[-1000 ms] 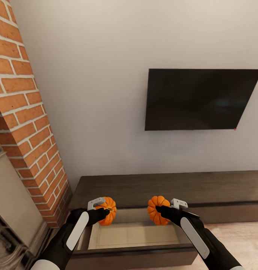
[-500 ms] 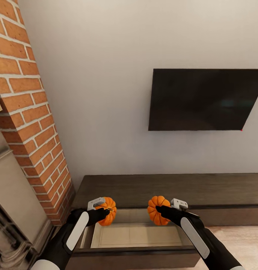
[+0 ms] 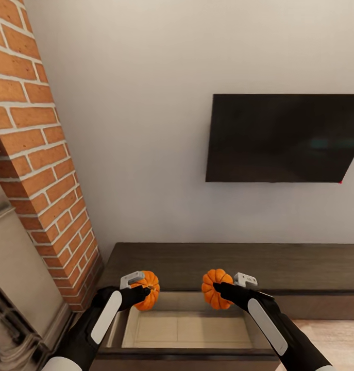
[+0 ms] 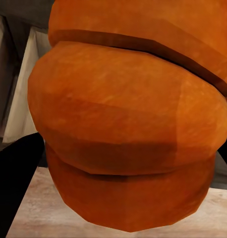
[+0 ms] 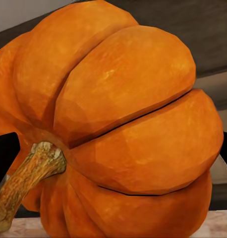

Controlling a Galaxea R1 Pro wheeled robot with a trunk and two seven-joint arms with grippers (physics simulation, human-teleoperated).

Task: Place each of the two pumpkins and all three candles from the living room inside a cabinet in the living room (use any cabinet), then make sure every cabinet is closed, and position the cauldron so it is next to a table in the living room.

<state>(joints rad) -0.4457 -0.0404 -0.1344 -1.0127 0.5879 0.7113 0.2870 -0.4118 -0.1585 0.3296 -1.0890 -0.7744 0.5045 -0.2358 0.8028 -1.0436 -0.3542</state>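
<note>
Since a second ago my whole view has slid: television and brick column sit differently in frame, so the camera moved; both arms and their loads keep their places over the drawer.

Item 1. Left pincer (image 3: 139, 292), clamped on the left pumpkin (image 3: 147, 290), which hangs above the far-left corner of the open drawer (image 3: 187, 330). In the left wrist view the left pumpkin (image 4: 128, 129) bulges past a dark finger (image 4: 17, 183).

Item 2. Right pincer (image 3: 224, 291), clamped on the right pumpkin (image 3: 216, 288), above the drawer's far-right part. The right wrist view shows the right pumpkin (image 5: 113, 129) with its stem turned sideways.

Item 3. Beyond both pincers: the cabinet (image 3: 238, 265), then the television (image 3: 285, 138); outboard of the left pincer, the brick column (image 3: 37, 154).

Risks, my judgement: the left pumpkin hangs near the drawer's side wall, so a release there could catch the rim and roll to the floor. Round bodies may also roll on landing and foul the closing.

Count: pumpkins, two; pincers, two; open drawers, one; televisions, one.
</note>
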